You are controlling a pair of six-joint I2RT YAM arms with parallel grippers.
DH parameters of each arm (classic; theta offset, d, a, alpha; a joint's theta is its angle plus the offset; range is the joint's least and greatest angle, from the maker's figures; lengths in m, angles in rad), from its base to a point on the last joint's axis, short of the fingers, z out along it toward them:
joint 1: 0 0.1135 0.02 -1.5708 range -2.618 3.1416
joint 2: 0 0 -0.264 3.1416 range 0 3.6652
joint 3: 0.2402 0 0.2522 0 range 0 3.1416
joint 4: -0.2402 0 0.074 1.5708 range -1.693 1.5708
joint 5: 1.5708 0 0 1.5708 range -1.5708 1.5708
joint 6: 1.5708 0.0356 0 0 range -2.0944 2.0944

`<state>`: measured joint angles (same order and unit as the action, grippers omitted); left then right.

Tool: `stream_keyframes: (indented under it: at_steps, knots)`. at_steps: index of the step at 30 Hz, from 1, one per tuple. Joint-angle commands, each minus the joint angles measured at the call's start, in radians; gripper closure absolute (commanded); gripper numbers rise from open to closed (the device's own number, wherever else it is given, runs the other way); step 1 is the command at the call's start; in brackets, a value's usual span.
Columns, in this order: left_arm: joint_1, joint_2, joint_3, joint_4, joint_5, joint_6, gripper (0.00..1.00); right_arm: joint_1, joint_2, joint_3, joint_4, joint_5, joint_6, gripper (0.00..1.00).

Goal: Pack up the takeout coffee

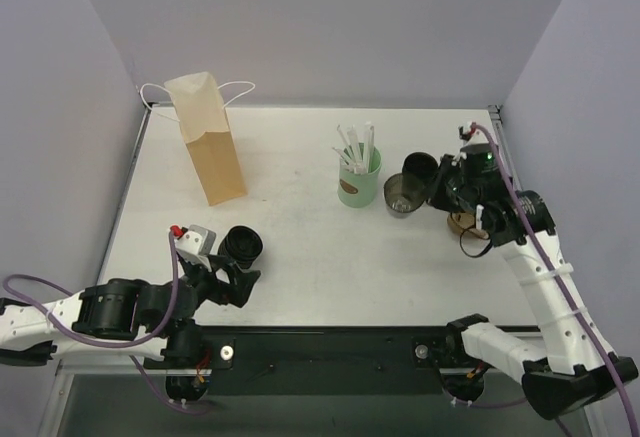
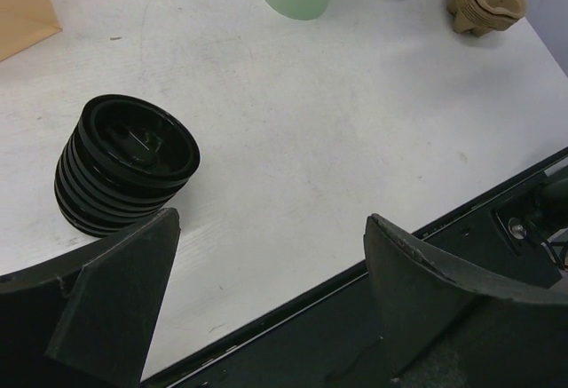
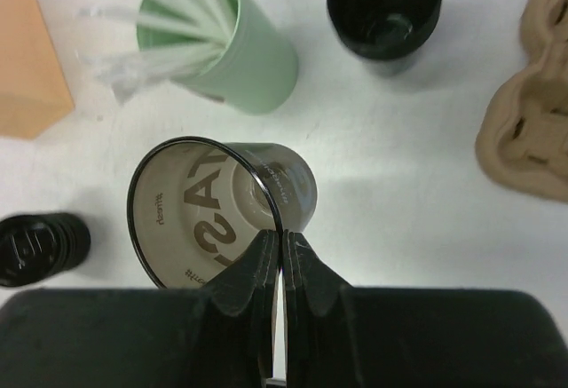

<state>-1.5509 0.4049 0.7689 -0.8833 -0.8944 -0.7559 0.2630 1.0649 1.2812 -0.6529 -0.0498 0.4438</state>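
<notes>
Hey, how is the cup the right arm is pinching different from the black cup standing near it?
The held cup is pinched at its rim by the right gripper; the black cup stands free. The held cup is pale inside, with lettering showing through; the black cup is dark inside. The held cup is nearer the green cup. Both are open-topped, with no lid on.

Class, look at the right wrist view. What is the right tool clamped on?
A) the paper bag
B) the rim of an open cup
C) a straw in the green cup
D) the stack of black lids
B: the right tool has its two fingers pressed together on the open cup, and the cup's rim runs between them.
</notes>
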Motion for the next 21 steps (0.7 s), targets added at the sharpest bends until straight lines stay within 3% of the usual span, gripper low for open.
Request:
stream_keyframes:
  at_steps: [1,5,10,17,21]
  knots:
    - [-0.009,0.014,0.012,-0.043,-0.057,-0.045,0.06,0.126,-0.109,-0.179,0.021,0.041,0.119,1.0]
    - [-0.009,0.005,0.023,-0.085,-0.093,-0.1,0.06,0.286,-0.178,-0.342,0.171,0.074,0.219,1.0]
    - [-0.009,-0.006,0.044,-0.198,-0.181,-0.217,0.07,0.49,-0.119,-0.43,0.257,0.192,0.279,1.0]
    - [-0.009,-0.034,0.061,-0.22,-0.176,-0.229,0.09,0.594,-0.065,-0.548,0.458,0.223,0.32,1.0]
    - [-0.009,-0.014,0.081,-0.246,-0.187,-0.24,0.09,0.598,-0.028,-0.579,0.473,0.232,0.378,1.0]
